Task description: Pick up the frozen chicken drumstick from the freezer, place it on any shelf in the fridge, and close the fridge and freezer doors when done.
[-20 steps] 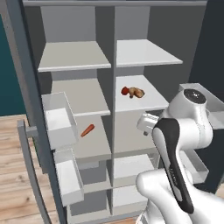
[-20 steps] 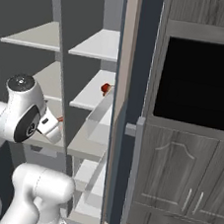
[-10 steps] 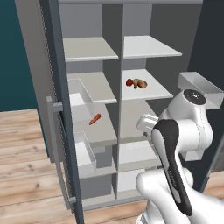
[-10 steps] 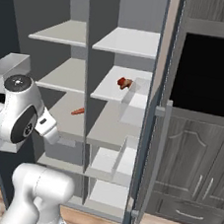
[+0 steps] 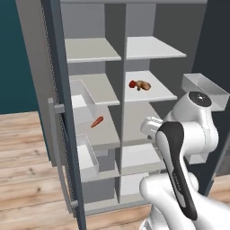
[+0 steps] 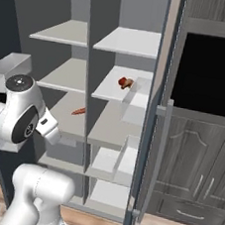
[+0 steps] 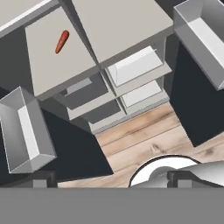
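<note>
Below the claw: pale wooden plank floor (image 7: 144,135) and the lowest grey shelves of the tall grey cabinet (image 5: 123,27); the hand camera looks down on them.
Claw: two-finger gripper (image 7: 113,180) empty; its dark fingertips (image 7: 43,178) stand wide apart at the frame's bottom, nothing between them.
Drumstick: small lumpy golden-brown and tan chicken drumstick (image 5: 143,85) lies above the claw and deeper into the cabinet, on the second shelf from the top of the right-hand column. Well apart from the claw.
Neighbour: small round red item (image 5: 132,84) touching or just beside the drumstick, on its left; I cannot tell which.
Left column: thin orange-red carrot-like stick (image 5: 96,121) on a pale grey shelf, ahead and left of the claw, near its height, alone.
Doors: both dark slate-blue slabs stand open. Left door (image 5: 63,112), with its long grey bar handle (image 5: 56,148), is left of the claw; right door (image 5: 215,54) is right of it.
Bins: white open bin (image 5: 204,90) on the right door, just above and right of the claw; another white bin (image 7: 24,131) on the left door.
</note>
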